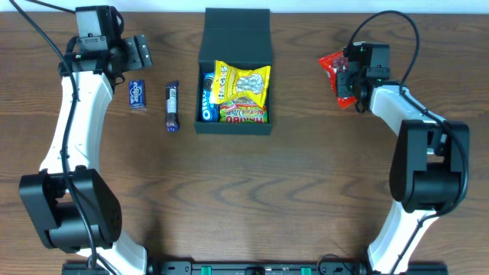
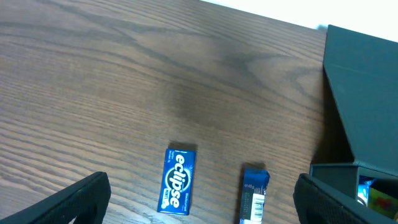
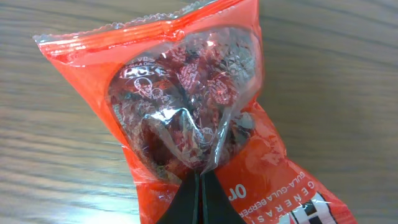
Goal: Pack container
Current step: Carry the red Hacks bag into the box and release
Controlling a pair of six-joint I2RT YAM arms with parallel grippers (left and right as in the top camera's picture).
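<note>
The dark green container [image 1: 234, 30] stands open at the table's back centre, its flap lid raised; it also shows in the left wrist view [image 2: 364, 93]. Inside lie a yellow snack packet [image 1: 242, 82], a Haribo packet [image 1: 243, 115] and a blue Oreo packet [image 1: 207, 98]. My right gripper [image 1: 350, 79] is shut on a red candy bag [image 1: 334, 67], pinching its plastic [image 3: 186, 112] just above the table at the right. My left gripper [image 1: 138, 52] is open and empty above a blue Eclipse mint box [image 2: 178, 180] and a dark blue bar [image 2: 254, 193].
The Eclipse box [image 1: 137, 94] and the bar [image 1: 173, 106] lie side by side on the wooden table left of the container. Both arm bases stand at the front corners.
</note>
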